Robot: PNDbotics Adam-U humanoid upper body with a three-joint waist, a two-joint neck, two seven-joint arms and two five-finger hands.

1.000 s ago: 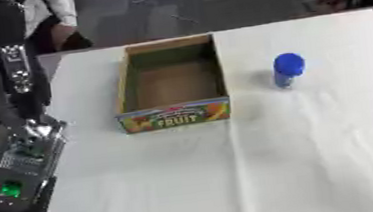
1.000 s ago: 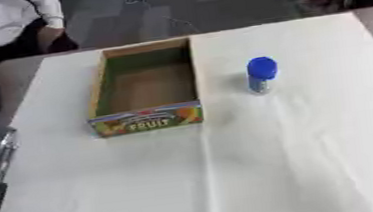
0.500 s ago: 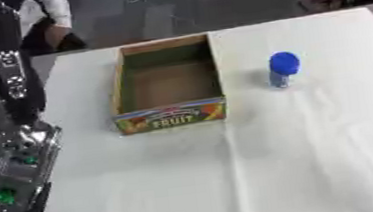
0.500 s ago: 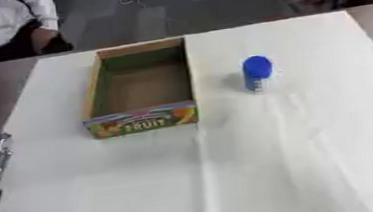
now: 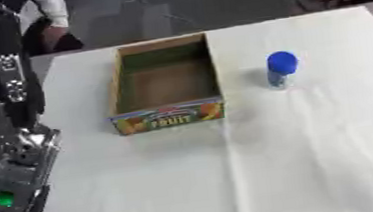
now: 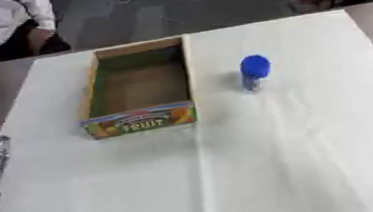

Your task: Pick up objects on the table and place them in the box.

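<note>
Down the left side of the table [image 5: 320, 163] hangs the robot's left arm [image 5: 9, 98], black with silver fittings and a small green light low on it; I cannot make out its hand or how its fingers are set, so I won't guess. Next along, toward the far middle of the white cloth, sits the open cardboard box [image 5: 164, 83], long and shallow, with a bright fruit label on the near end wall and nothing visible inside it. Just to the right of the box, apart from it by a clear strip of cloth, stands the one thing left to collect: a small upright bottle [image 5: 280, 69] with a round blue cap and a pale body. The right hand shows nowhere in either view. To my eye the job has not really started; the step in hand is the reach for the bottle. It looks tall for its base and light, so it would likely tip if it were nudged from the side. Coming in with the fingers spread wide on both sides of the body below the cap, and closing only once they straddle it, seems the safer way. After that it needs lifting clear of the box's right wall before travelling left, then setting down on the box floor rather than being dropped from height.
</note>
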